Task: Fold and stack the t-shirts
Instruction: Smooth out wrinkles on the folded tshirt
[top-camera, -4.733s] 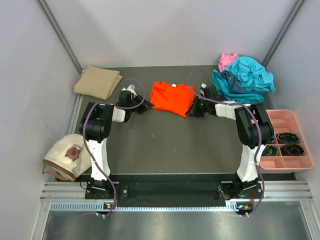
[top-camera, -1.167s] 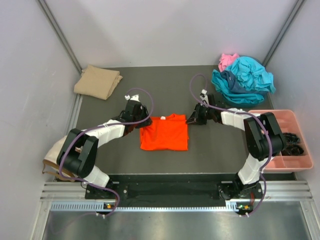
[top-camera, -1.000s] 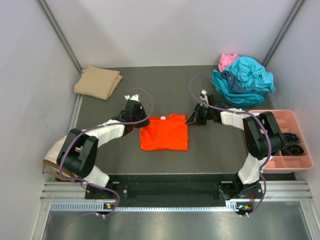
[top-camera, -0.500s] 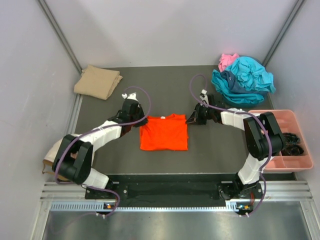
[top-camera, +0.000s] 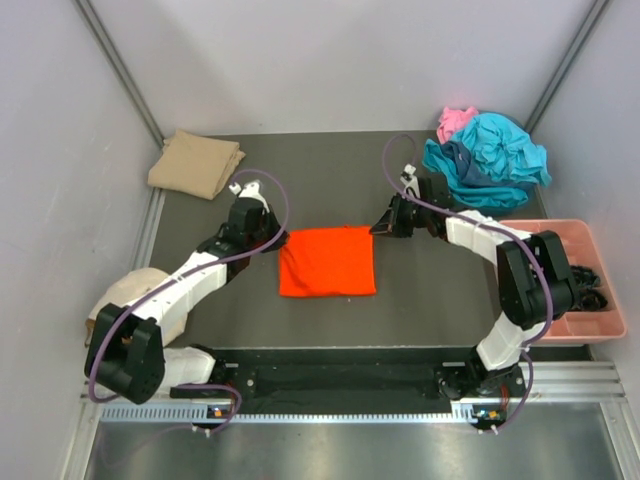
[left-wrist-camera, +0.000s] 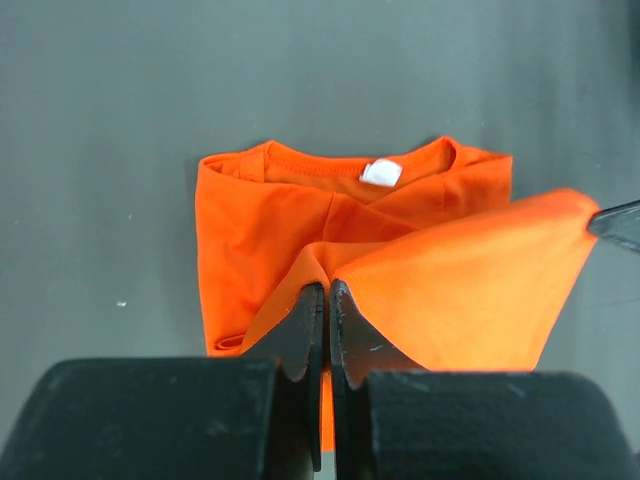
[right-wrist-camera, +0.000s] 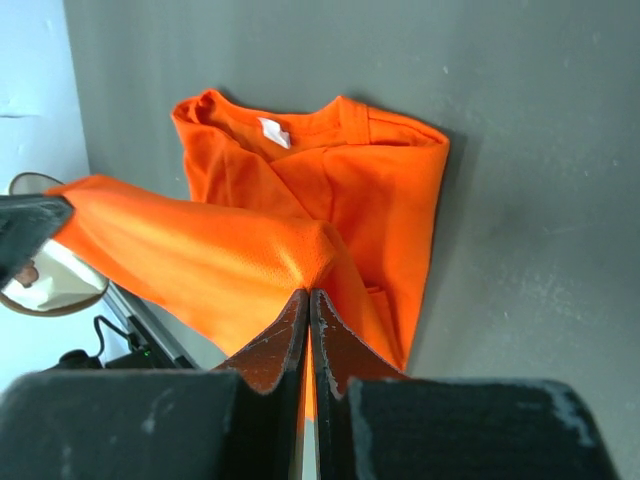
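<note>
orange cloth filled the middle of the top view: the orange t-shirt (top-camera: 327, 261) lay on the dark table (top-camera: 340, 180) as a near-square shape. both wrist views showed one edge of it raised off the flat layer, with the collar and its white label (left-wrist-camera: 381, 172) showing beyond. the left gripper (left-wrist-camera: 327, 292) was pinched tight on one raised corner and the right gripper (right-wrist-camera: 308, 297) was pinched tight on the other. the lifted flap hung stretched between them above the part that lay flat. i judged this to be a fold of the bottom edge toward the collar, begun but not yet laid down. the sides already looked tucked in, so this shirt seemed close to finished.

at the upper left of the top view the tan t-shirt (top-camera: 196, 163) lay as a compact folded bundle, which looked done and a likely base for the stack. at the upper right the teal t-shirts (top-camera: 490, 160) and the pink t-shirt (top-camera: 457, 120) sat in a crumpled heap, not folded at all. by that reckoning well over half the work remained: laying this fold down, moving the shirt onto a stack, then working through the heap.

the pink tray (top-camera: 560, 226) at the right edge and the cream bag (top-camera: 135, 290) at the left edge lay apart from all of this.
</note>
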